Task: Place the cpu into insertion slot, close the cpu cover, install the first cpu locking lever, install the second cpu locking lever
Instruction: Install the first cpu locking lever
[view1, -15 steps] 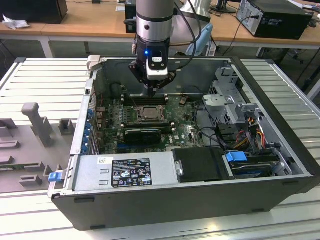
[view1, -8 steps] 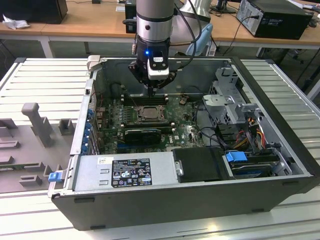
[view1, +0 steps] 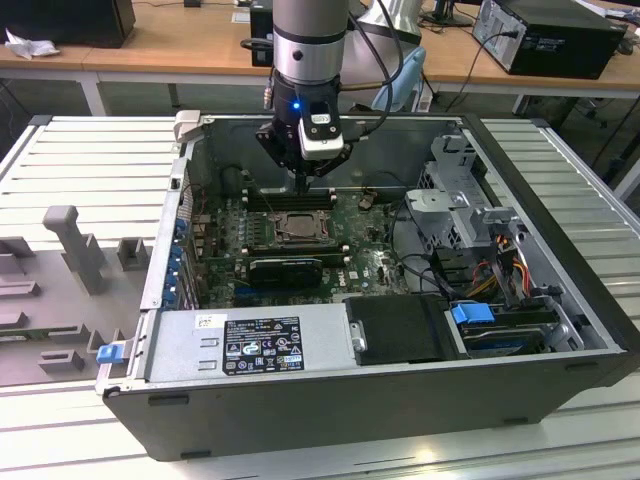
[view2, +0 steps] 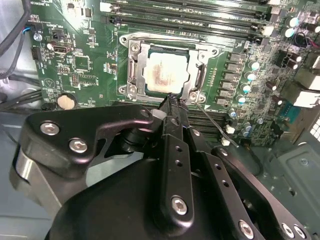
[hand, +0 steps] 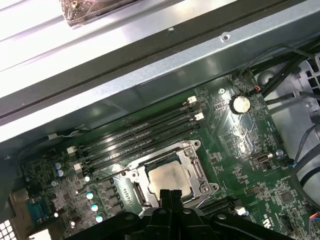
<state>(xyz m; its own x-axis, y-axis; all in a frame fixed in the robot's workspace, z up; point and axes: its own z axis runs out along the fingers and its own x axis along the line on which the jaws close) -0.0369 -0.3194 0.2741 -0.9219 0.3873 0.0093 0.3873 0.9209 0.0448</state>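
1. Showing the cpu (view2: 165, 75) lying flat and level inside the insertion slot (view2: 165, 49), silver-grey top facing up, a smudged patch at its middle.
2. Showing the cpu cover (view2: 134, 75) lying down around the chip, its square window framing the metal top.
3. Showing a thin wire locking lever (view2: 212, 125) angling away from one corner of the socket, apparently not latched yet.
4. Showing the tool (view2: 172, 100) with its two fingers pressed together and nothing visible between them, tip hovering well above the socket, touching nothing.
5. Judging the chip as light, rigid and fragile, best taken by its edges only. Judging the lever as stiff and springy, likely to slip aside unless pushed near its bent end.
6. Showing the green motherboard (view2: 75, 65) surrounding the socket, long black memory slots (view2: 185, 15) just beside it, all inside an open computer case (view1: 330, 400) lying on a slatted counter (view1: 60, 150).
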